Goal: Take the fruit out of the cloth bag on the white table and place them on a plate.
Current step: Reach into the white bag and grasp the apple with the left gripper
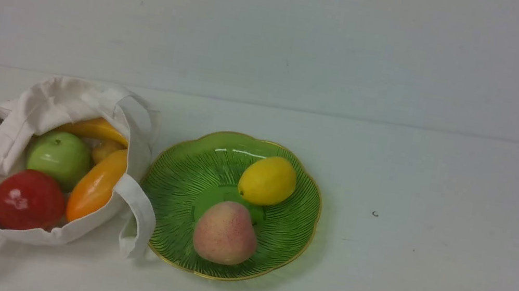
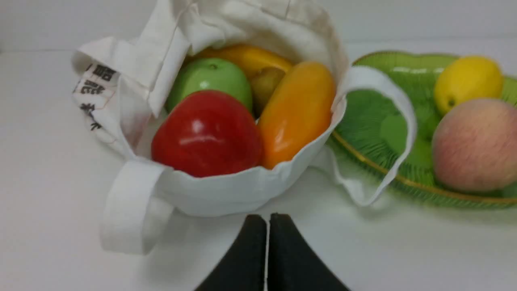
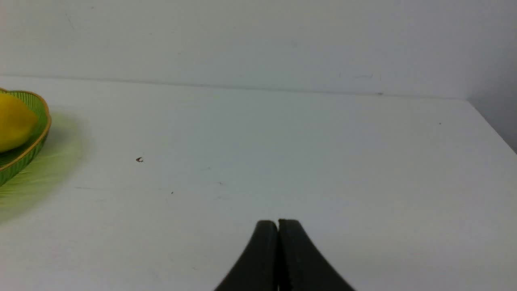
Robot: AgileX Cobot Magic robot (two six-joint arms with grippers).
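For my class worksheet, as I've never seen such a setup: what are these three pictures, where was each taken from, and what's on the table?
A two-armed robot took them. One camera looks forward from between its arms; two sit on its wrists, showing the black left claw and right claw, both shut, empty. On the white table a cloth bag holds a red apple, a green apple, an orange mango, a banana and a small brown fruit. Beside it, a green plate holds a lemon and a peach.
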